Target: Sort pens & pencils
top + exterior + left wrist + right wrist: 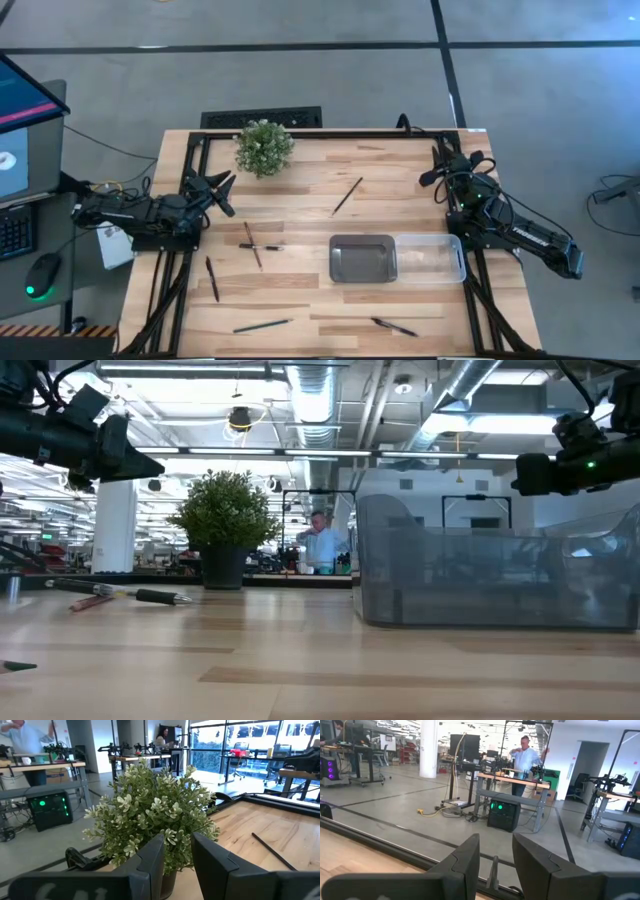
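Observation:
Pens and pencils lie flat and scattered on the wooden table (300, 300). One thin pencil (347, 196) rests mid-table, and it shows in the left wrist view as a pencil (272, 851). A brownish pencil (253, 244) lies crossed with a black pen (264, 246). A second pen (212, 279) lies near the left edge. A pencil (262, 325) and a pen (395, 326) lie near the front edge. My left gripper (222, 190) hovers open at the table's left edge, pointing at the plant. My right gripper (440, 165) hovers open at the far right corner.
A potted plant (263, 148) stands at the far left, right in front of my left gripper (177, 865). A grey plastic tray (363, 258) and a clear plastic tray (432, 257) sit side by side right of centre. People stand in the room beyond.

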